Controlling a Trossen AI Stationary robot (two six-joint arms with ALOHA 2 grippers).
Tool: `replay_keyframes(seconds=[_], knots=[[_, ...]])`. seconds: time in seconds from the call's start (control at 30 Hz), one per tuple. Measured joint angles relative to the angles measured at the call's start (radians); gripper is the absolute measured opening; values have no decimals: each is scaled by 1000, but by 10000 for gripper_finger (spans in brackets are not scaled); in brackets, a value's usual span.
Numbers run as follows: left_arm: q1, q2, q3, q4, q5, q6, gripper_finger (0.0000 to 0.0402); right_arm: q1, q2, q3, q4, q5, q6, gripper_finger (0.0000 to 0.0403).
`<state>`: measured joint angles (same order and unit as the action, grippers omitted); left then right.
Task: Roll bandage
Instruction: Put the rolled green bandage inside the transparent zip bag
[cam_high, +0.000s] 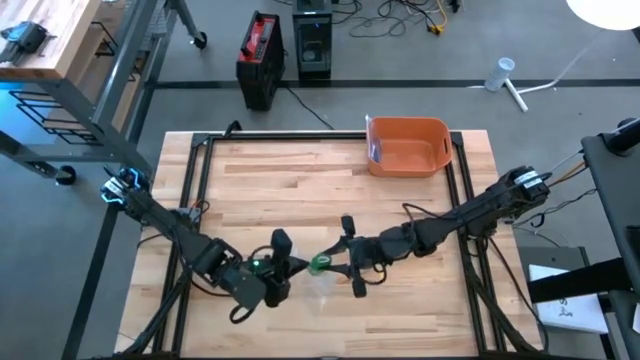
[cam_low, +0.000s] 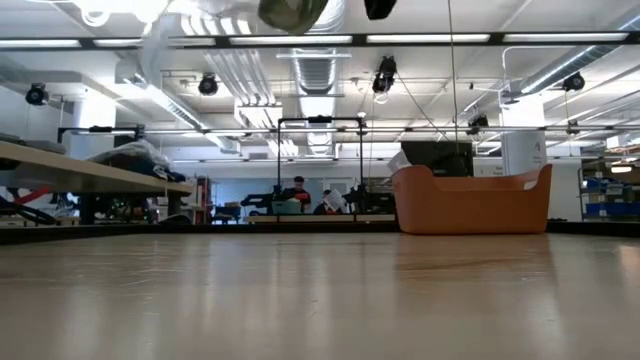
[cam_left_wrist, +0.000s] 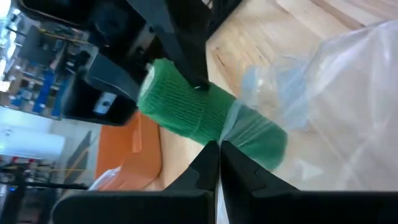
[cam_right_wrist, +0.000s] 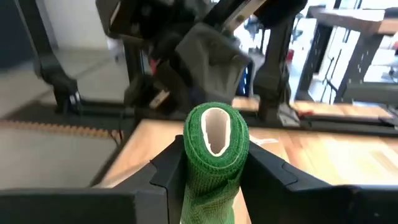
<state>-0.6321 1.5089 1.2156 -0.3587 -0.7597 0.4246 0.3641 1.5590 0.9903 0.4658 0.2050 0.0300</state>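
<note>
Over the middle of the bench (cam_high: 300, 180), a little toward the front, the two arms meet over the green bandage roll (cam_high: 319, 264), which is held up off the wood. The right gripper (cam_right_wrist: 214, 163) has its fingers clamped on either side of the roll, with the pale open core facing its wrist camera. The left gripper (cam_left_wrist: 219, 155) comes in from the other side with its fingers clenched tight together, apparently pinching the clear wrapper (cam_left_wrist: 348, 106) or the loose end of the bandage where it meets the roll; which of the two it is cannot be told. A crumpled patch of that clear film hangs just under the roll.

To roll well from here, the right fingers should probably keep an even squeeze so the soft roll does not flatten, while the left keeps steady tension square to the roll's axis so the layers stack without slipping sideways. A sudden pull could tug the roll out of the grasp.

Further back, at the far edge toward the right corner, sits an orange bin (cam_high: 408, 147).
</note>
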Motion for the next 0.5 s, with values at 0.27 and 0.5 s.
replay_keyframes(seconds=[0.27, 0.5], knots=[[85, 3, 1, -38, 148, -54, 0, 0, 2, 65, -41, -42, -18, 136], [94, -8, 1, -87, 81, -41, 0, 0, 5, 23, 140, -48, 64, 130]])
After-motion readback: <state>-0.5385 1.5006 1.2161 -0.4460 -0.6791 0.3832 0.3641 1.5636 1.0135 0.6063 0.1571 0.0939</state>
